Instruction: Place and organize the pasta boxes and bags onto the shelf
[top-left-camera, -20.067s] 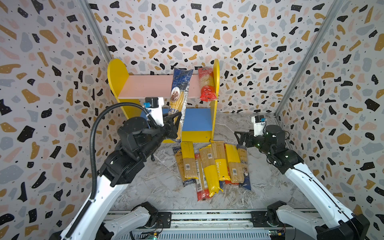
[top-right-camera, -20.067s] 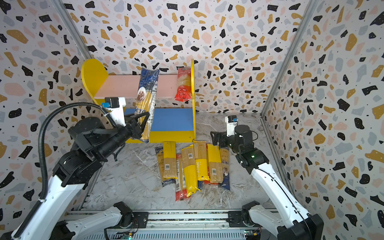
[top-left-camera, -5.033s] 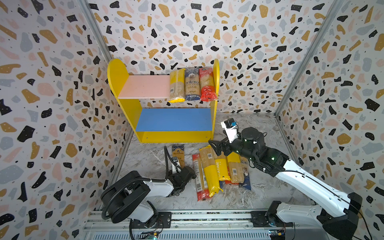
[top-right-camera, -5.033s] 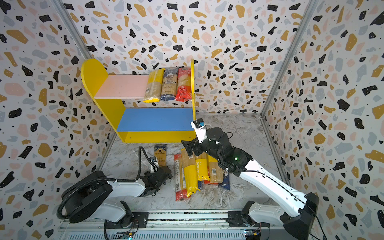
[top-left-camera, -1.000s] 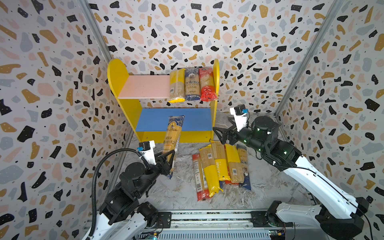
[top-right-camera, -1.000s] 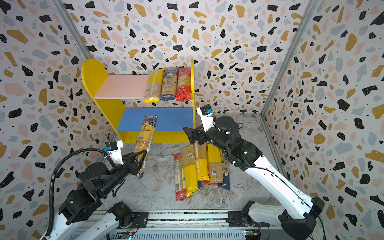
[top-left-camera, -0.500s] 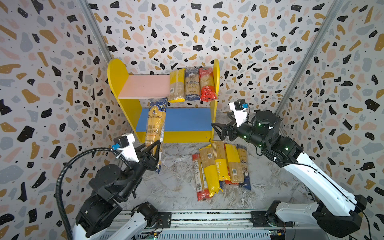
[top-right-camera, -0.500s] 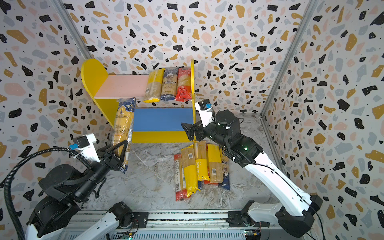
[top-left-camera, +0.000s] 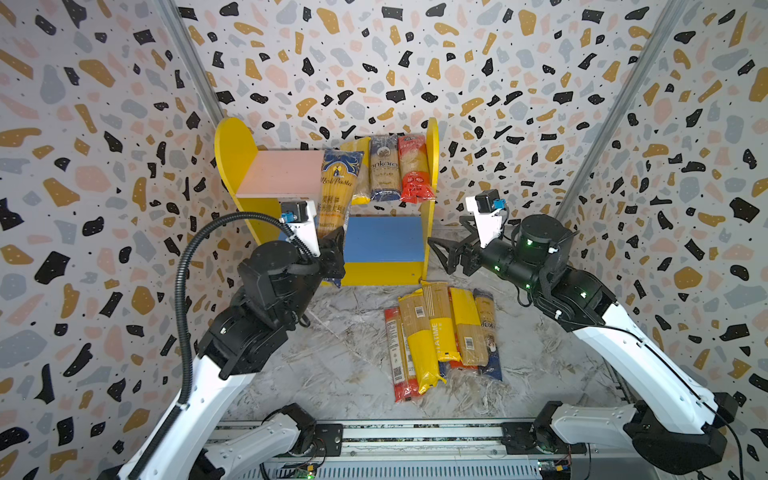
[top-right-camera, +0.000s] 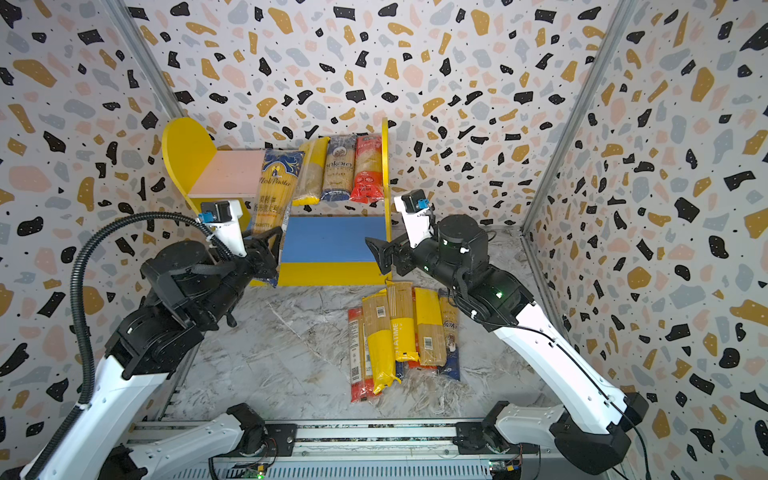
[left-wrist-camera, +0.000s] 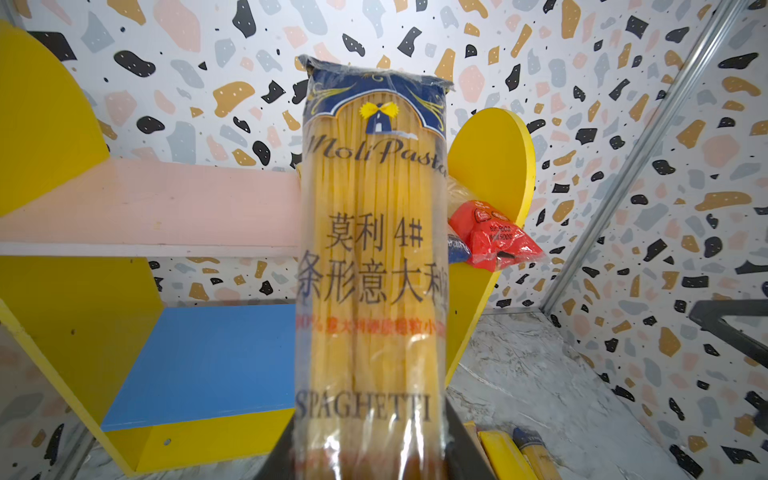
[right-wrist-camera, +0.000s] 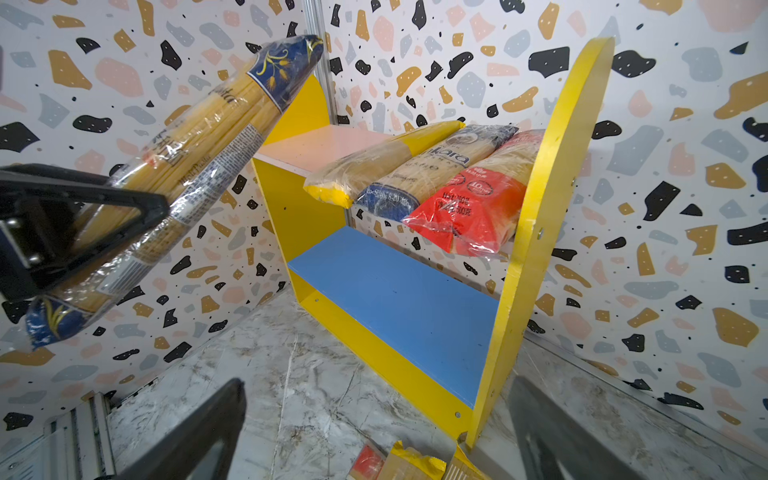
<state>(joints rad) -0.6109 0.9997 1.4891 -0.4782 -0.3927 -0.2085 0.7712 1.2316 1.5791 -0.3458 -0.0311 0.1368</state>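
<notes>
Since half a second ago the left gripper (top-left-camera: 332, 254) has carried the MoliPasta spaghetti bag (top-left-camera: 337, 187) up and across from the left of the shelf (top-left-camera: 232, 141) to the shelf's front. In both top views the bag's dark blue top end now overlaps the pink upper board (top-left-camera: 282, 174). The left gripper's fingers are clamped narrowly on the lower part of the bag, and the bag's bottom end sticks out below them. From the right wrist view the bag (right-wrist-camera: 187, 166) leans with its top toward the shelf's left side panel. Whether it touches the board cannot be told. Three packs lie side by side on the right half of the upper board: a yellow bag (top-right-camera: 309, 174), an Ankara bag (top-right-camera: 338, 170) and a red bag (top-right-camera: 366, 170) against the right side panel, their near ends overhanging the front edge. The blue lower board (top-left-camera: 382, 239) is bare. The right gripper (top-left-camera: 442, 254) hovers just beside the shelf's right panel, jaws wide and holding nothing. A pile of spaghetti packs (top-left-camera: 440, 332) lies on the marbled floor (top-left-camera: 332, 357) in front of the shelf, below the right gripper.
</notes>
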